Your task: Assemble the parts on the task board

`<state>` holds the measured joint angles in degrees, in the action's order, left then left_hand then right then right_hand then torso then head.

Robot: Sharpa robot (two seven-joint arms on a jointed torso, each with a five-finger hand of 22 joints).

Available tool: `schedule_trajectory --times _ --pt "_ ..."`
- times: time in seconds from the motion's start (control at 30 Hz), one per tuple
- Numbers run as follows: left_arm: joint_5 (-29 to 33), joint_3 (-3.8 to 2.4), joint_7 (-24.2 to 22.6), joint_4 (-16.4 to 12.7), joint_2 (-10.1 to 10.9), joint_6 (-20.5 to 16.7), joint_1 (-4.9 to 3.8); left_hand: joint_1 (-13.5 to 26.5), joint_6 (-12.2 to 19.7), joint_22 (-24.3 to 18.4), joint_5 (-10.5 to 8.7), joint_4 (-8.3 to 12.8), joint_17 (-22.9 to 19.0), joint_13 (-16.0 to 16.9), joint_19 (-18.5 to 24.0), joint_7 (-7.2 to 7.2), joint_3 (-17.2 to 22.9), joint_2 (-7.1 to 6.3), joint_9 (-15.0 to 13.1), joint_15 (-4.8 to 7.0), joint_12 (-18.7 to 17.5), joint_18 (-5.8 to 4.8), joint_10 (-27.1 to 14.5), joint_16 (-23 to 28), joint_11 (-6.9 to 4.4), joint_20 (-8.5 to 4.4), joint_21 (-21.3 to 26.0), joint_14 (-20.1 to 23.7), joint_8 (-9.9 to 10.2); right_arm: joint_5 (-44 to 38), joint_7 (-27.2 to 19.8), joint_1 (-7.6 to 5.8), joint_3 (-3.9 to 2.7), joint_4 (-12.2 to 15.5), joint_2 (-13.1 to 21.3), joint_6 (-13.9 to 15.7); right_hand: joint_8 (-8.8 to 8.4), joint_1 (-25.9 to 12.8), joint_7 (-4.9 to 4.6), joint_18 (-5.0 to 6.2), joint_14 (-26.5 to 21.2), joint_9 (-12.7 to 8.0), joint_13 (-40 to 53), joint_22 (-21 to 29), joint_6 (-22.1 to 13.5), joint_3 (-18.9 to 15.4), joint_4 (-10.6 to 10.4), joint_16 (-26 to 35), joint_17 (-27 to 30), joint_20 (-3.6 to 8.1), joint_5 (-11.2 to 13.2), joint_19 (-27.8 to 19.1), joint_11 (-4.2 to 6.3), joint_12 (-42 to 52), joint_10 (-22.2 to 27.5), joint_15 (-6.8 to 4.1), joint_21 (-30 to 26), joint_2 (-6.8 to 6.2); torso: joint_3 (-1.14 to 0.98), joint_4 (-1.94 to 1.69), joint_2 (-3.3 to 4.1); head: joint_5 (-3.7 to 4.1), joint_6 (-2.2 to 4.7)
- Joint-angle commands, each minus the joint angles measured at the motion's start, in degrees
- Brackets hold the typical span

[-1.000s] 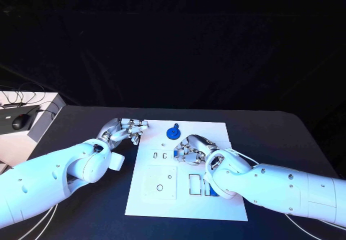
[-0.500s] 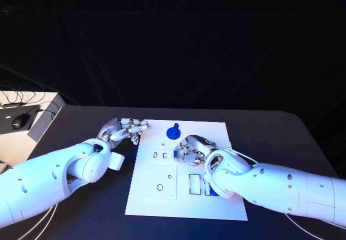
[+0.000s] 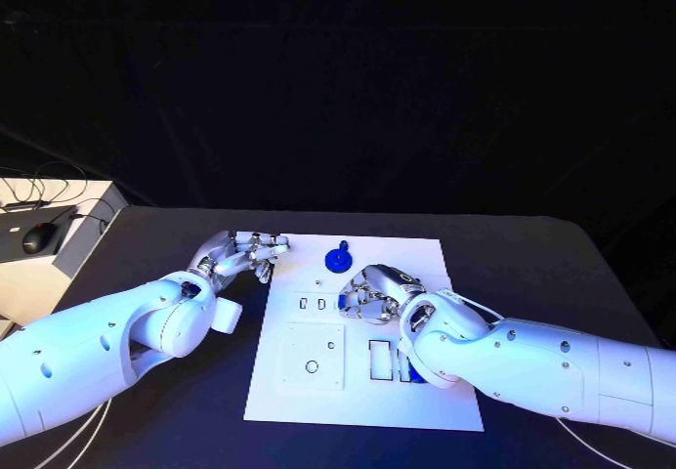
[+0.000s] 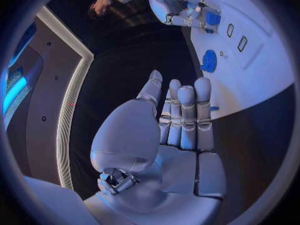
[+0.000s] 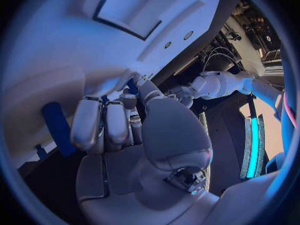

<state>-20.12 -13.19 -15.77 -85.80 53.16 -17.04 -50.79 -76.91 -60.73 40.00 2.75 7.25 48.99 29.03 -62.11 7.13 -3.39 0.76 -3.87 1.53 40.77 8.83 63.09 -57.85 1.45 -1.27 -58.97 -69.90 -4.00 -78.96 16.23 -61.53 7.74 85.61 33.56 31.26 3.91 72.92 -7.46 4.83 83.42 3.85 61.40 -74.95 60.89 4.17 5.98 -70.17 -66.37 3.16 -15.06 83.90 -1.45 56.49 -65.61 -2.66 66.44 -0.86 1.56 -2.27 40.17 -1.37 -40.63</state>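
The white task board [image 3: 359, 401] lies mid-table. My right hand [image 3: 378, 291] hovers over its middle with fingers curled. In the right wrist view this hand [image 5: 125, 130] pinches a small blue part [image 5: 132, 87] between thumb and fingers. A round blue part [image 3: 340, 260] stands near the board's far edge. A blue bar [image 3: 410, 372] sits in a slot by my right forearm. My left hand [image 3: 248, 252] hovers beside the board's far left corner, and in the left wrist view this hand [image 4: 181, 120] has straight fingers and holds nothing.
A white box [image 3: 57, 249] with a mouse and cables stands off the table's left side. The board carries a raised square plate [image 3: 313, 357] and small slots [image 3: 313, 304]. Dark table surface surrounds the board.
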Motion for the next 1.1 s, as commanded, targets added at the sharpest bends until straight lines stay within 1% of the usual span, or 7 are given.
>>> schedule_trajectory --times 0.03,0.63,0.7,0.83,0.93,1.07,1.1 --pt "-0.19 -0.03 -0.25 -0.04 -0.02 0.71 0.03 0.4 0.4 0.05 0.06 -0.18 -0.05 -0.05 0.4 0.18 0.02 -0.13 -0.04 -0.03 -0.1 1.02 -0.1 -0.13 0.23 0.04 -0.04 0.26 -0.13 -0.73 -0.04 0.03 -0.01 0.06 -0.03 0.44 -0.19 -0.09 -0.21 -0.36 0.06 0.01 -0.16 -9.39 -0.8 -0.5 -0.15 0.25 0.09 0.23 0.43 3.23 -0.11 -0.49 0.53 0.06 -0.39 -0.65 0.0 0.0 -0.02 0.0 -0.04" --pt "-0.17 -0.03 -0.12 0.01 0.03 0.88 0.03 0.37 0.47 0.08 0.06 -0.18 -0.09 -0.09 0.4 0.19 0.0 -0.13 -0.03 -0.03 -0.08 1.03 -0.1 -0.16 0.23 0.04 -0.04 0.27 -0.1 -0.62 -0.11 0.03 0.0 0.16 0.15 1.33 -0.11 0.33 -1.01 -0.13 -0.02 0.08 -0.99 -9.36 -2.02 -1.27 -1.49 0.22 0.15 -0.29 0.66 3.22 -0.67 -0.8 1.32 0.58 -0.63 -1.61 0.01 0.0 -0.03 0.17 -0.03" --pt "-0.17 -0.03 -0.12 0.01 0.03 0.92 0.03 0.37 0.47 0.08 0.06 -0.18 -0.09 -0.09 0.4 0.19 0.0 -0.13 -0.03 -0.03 -0.08 1.03 -0.1 -0.16 0.23 0.04 -0.04 0.27 -0.1 -0.39 -0.42 0.03 0.0 0.24 0.22 1.71 -0.14 0.37 -1.25 -0.09 -0.04 0.06 -1.17 -9.35 -2.7 -1.38 -1.67 0.23 0.16 -0.39 0.71 3.21 -0.84 -0.9 1.53 0.7 -0.7 -1.95 0.01 0.0 -0.03 0.17 -0.03" --pt "-0.17 -0.03 -0.03 0.08 0.01 1.02 0.03 0.38 0.69 0.08 0.06 -0.17 -0.11 -0.13 0.42 0.22 -0.05 -0.21 -0.01 -0.05 -0.12 1.02 -0.14 -0.15 0.26 0.05 -0.03 0.3 -0.02 0.42 -1.32 0.03 0.0 0.65 0.52 2.96 -0.15 0.1 -1.89 0.03 -0.08 0.06 -1.55 -9.34 -5.3 -1.74 -2.88 0.08 0.01 -0.75 0.86 3.19 -1.36 -0.94 2.04 1.11 -0.8 -3.77 0.0 0.0 -0.04 0.21 0.05" --pt "-0.2 -0.03 0.06 0.17 -0.01 1.08 0.03 0.41 0.75 0.1 0.06 -0.19 -0.11 -0.05 0.41 0.22 -0.07 -0.25 -0.03 -0.04 0.05 1.03 -0.02 -0.18 0.25 0.05 -0.04 0.3 -0.04 1.1 -2.14 0.03 -0.01 1.26 0.91 4.18 -0.21 0.73 -2.71 0.27 -0.15 -0.05 -2.11 -9.33 -10.24 -1.64 -7.55 -0.07 -0.05 -1.28 4.24 3.19 -2.03 -0.83 2.79 1.67 -0.89 -6.71 -0.02 0.01 -0.04 0.19 0.14" --pt "-0.25 -0.03 0.16 0.3 0.01 1.12 0.03 0.39 0.79 0.12 0.06 -0.19 -0.11 0.15 0.42 0.2 -0.09 -0.3 -0.03 -0.04 0.37 1.03 -0.07 -0.22 0.24 0.06 -0.05 0.31 -0.06 1.85 -3.05 0.01 -0.03 2.39 1.65 5.41 -0.56 3.55 -3.17 0.43 -0.15 -0.35 -2.76 -9.36 -15.39 -2.13 -14.79 -0.39 -0.19 -1.62 5.15 3.22 -2.4 -0.41 3.27 1.96 -0.74 -10.02 -0.03 0.02 -0.02 0.16 0.19" --pt "-0.28 -0.03 0.21 0.33 0.01 1.14 0.03 0.37 0.79 0.14 0.06 -0.2 -0.11 0.36 0.43 0.2 -0.09 -0.32 -0.04 -0.04 0.66 1.03 -0.19 -0.26 0.24 0.06 -0.06 0.32 -0.08 2.04 -3.25 -0.01 -0.04 2.72 1.88 5.7 -0.77 4.48 -3.19 0.46 -0.2 -0.31 -2.96 -9.37 -15.41 -2.39 -16.35 -0.42 -0.18 -1.71 5.19 3.22 -2.42 -0.31 3.33 1.98 -0.7 -10.48 -0.03 0.02 -0.02 0.16 0.19"
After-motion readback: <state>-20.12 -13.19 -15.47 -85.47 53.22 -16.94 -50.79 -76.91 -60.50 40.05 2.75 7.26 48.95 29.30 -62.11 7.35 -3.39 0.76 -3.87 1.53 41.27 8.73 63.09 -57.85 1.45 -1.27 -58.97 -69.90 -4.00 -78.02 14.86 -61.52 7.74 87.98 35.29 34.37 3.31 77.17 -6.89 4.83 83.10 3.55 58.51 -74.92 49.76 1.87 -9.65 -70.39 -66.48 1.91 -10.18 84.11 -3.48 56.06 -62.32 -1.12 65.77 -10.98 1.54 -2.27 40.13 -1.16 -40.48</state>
